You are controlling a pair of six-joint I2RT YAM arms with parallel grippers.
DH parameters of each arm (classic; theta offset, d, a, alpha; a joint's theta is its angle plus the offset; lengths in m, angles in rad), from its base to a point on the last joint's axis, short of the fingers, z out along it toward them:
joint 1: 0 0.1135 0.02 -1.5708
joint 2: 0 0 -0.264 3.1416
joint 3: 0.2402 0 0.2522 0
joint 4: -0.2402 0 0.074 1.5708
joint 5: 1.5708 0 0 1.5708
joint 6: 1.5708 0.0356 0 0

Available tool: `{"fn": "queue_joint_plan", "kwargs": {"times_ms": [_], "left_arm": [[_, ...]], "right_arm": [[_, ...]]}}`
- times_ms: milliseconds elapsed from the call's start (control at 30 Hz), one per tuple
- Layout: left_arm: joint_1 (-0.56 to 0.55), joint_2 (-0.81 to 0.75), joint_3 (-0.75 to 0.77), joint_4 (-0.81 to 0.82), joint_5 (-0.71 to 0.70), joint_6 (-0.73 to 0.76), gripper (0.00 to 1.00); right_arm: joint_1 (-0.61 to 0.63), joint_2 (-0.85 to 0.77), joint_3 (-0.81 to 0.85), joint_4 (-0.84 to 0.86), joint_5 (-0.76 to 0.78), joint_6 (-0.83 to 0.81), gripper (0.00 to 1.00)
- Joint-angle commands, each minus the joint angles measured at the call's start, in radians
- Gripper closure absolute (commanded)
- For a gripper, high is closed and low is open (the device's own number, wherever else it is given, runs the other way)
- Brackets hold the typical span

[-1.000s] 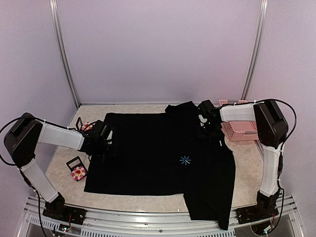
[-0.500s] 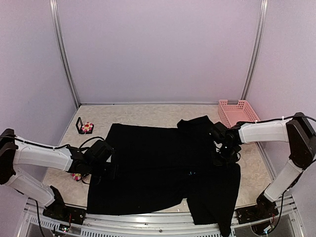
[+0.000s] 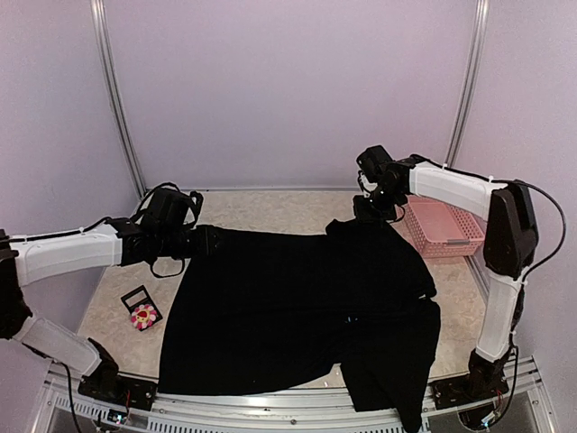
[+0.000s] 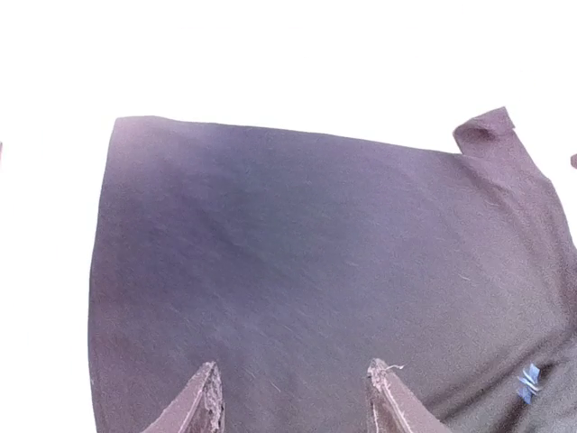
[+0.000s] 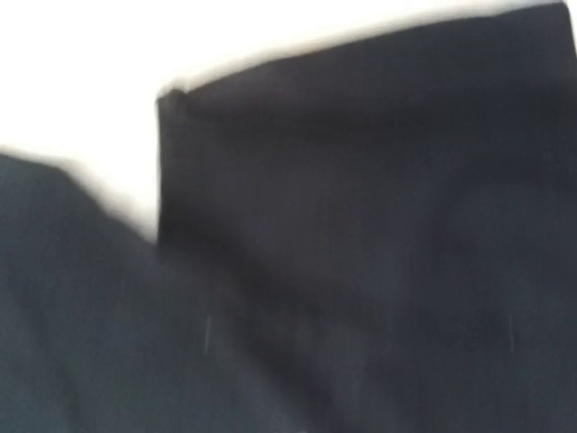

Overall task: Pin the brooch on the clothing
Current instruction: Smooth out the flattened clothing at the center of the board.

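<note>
Two grippers sit at the far corners of the clothing. The left gripper shows its fingers apart with nothing in the gap; the black cloth lies well below. The right gripper, at upper right, is pressed together, and its blurred wrist view shows no catch.

The brooch lies at lower left beside a black card, just off the clothing's left edge. It is below the left gripper and well apart from the right, so the left arm looks nearer. It is round, with no long axis.

The table is pale and marbled, with a pink basket at right and lilac walls behind.
</note>
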Motion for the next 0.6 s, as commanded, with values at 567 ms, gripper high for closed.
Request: {"fn": "queue_joint_plan", "kwargs": {"times_ms": [567], "left_arm": [[0.138,0.517,0.109,0.135,0.109,0.069,0.52]], "right_arm": [[-0.139,0.607,0.513,0.027,-0.217,-0.143,1.00]]}}
